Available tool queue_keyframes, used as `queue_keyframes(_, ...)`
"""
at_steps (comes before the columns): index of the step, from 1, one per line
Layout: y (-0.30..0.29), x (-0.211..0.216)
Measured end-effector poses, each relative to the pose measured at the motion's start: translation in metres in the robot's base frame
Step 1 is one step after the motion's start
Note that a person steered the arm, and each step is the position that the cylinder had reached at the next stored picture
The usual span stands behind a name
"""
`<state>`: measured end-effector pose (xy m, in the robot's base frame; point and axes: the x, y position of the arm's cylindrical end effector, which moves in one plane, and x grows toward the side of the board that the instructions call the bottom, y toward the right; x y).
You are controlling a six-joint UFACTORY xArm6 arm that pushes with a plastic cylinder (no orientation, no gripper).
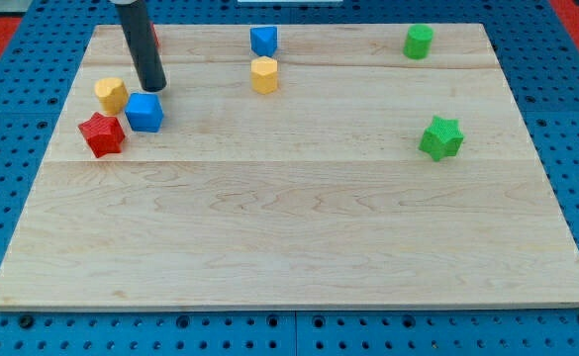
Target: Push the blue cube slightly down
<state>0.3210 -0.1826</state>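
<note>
The blue cube (144,113) sits on the wooden board (299,218) at the view's upper left. My tip (152,87) is just above the cube's top edge, very close to it or touching. A yellow block (111,94) is left of the tip. A red star-shaped block (101,133) lies left of and slightly below the blue cube, close to it.
A second blue block (263,41) and a yellow block (264,74) stand at the top middle. A green block (419,42) is at the top right and a green star-shaped block (440,137) at the right. A red block (154,38) peeks from behind the rod.
</note>
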Motion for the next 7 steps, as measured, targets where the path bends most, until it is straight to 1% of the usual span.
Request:
queue_keyframes(2,0.006,0.037)
queue_keyframes(5,0.001,0.133)
queue_keyframes(7,0.0,0.182)
